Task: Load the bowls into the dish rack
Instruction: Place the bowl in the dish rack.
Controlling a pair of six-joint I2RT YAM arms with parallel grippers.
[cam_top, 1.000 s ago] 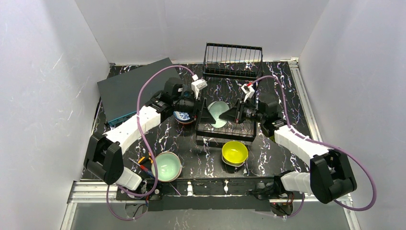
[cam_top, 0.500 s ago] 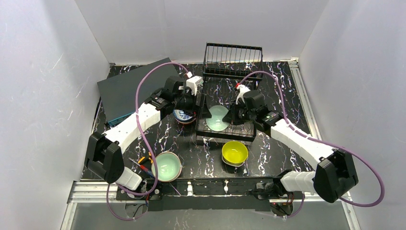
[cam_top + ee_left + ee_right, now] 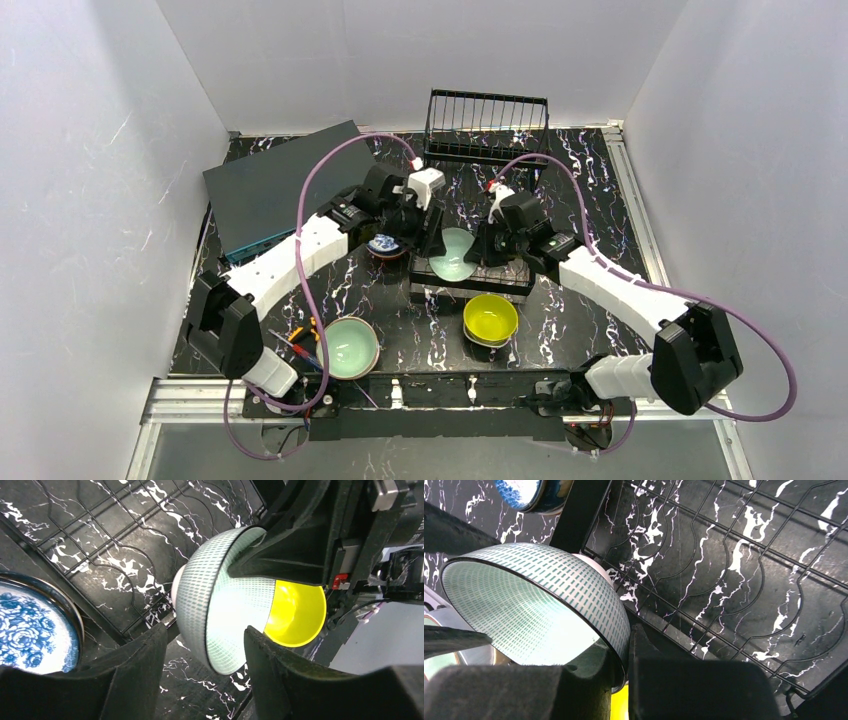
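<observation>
My right gripper [image 3: 480, 250] is shut on the rim of a mint-green bowl with a dash pattern [image 3: 452, 255]. It holds the bowl tilted on edge over the dish rack's flat wire base [image 3: 500, 283]; in the right wrist view my right gripper [image 3: 626, 650] pinches the bowl's wall [image 3: 539, 600]. My left gripper [image 3: 425, 225] is open; in the left wrist view it [image 3: 202, 645] straddles the bowl's lower edge [image 3: 225, 615] without touching. The rack's upright basket [image 3: 487, 125] stands at the back. A blue-and-white bowl [image 3: 383, 244], a yellow bowl [image 3: 490, 318] and a plain mint-green bowl [image 3: 350, 347] sit on the table.
A dark grey flat box [image 3: 285, 185] lies at the back left. Small orange-handled items [image 3: 300, 340] lie beside the plain mint-green bowl. White walls close in the table on three sides. The yellow bowl [image 3: 295, 612] sits just in front of the rack base.
My right gripper has lowered the patterned bowl a little, over the rack base's front part. My left gripper has turned a little beside the held bowl.
</observation>
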